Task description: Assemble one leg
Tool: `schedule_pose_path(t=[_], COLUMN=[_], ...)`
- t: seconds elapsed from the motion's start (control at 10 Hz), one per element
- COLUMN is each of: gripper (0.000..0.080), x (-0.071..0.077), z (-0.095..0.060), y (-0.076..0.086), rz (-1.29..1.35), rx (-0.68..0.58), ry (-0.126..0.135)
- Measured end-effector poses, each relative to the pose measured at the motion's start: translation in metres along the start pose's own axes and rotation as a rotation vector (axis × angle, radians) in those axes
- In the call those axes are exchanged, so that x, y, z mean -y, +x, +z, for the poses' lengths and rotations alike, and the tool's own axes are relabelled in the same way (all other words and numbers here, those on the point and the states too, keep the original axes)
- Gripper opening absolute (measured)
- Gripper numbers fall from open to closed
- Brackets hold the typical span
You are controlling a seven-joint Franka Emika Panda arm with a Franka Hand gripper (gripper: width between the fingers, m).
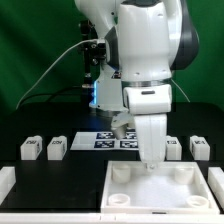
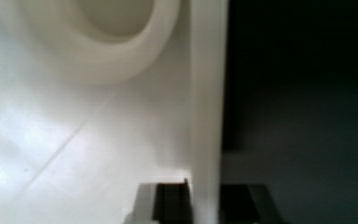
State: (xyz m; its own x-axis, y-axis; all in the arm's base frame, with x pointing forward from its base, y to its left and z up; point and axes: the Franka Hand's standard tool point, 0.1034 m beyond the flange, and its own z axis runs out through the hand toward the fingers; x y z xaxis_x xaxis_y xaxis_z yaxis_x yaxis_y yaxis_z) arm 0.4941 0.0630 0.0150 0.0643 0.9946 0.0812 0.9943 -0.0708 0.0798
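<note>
1. The tool [image 1: 150, 163] is down at the far rim of the tray [image 1: 150, 188], near the middle of that edge. No leg is in it.
2. In the wrist view the tool [image 2: 194, 205] straddles the thin upright rim, with 1 finger [image 2: 162, 205] on the tray's inner side and the other outside. The jaws stand nearly together. I cannot tell whether they pinch the rim or only bracket it.
3. The step in hand looks like placing the tray before any leg is fetched, so the task is at an early stage.
4. To do it well, seat the fingers squarely on the rim and low on it. Keep the tray flat on the surface [image 1: 70, 175] while sliding it, and move slowly so the thin wall does not twist out of the jaws.
5. Watch the far side: the row of parts lies just beyond the rim, so a push that way could knock a leg.
6. Count: 4 legs, all loose on the surface in a far row. 2 lie to the exterior view's left [image 1: 30, 149] [image 1: 57, 147] and 2 to its right [image 1: 172, 148] [image 1: 198, 148]. The inner right leg is the one nearest the tool.
7. 1 tray; 4 round sockets show plainly in its corners, and 1 socket [image 2: 114, 20] also appears in the wrist view.
8. 1 marker board [image 1: 112, 139] lies between the 2 pairs of legs, partly hidden behind the arm.
</note>
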Motion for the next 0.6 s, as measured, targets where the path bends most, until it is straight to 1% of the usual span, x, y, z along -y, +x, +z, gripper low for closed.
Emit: schedule_pose_path(t=[0.1,0.3,0.4,0.5,0.6], gripper=[0.0058,0.0058,0.0058,0.011,0.011], x=[-0.0006,-0.0012,-0.0014,-0.001,-0.0008], z=[0.0005,0.0006,0.0006,0.0006,0.001], y=[0.0045,0.0045,0.0043,0.0038,0.0033], rz=[-0.01,-0.015,-0.012,-0.008,-0.007], rx=[0.004,0.018,0.021,0.021,0.021], ry=[0.012,0.05,0.052,0.051,0.052])
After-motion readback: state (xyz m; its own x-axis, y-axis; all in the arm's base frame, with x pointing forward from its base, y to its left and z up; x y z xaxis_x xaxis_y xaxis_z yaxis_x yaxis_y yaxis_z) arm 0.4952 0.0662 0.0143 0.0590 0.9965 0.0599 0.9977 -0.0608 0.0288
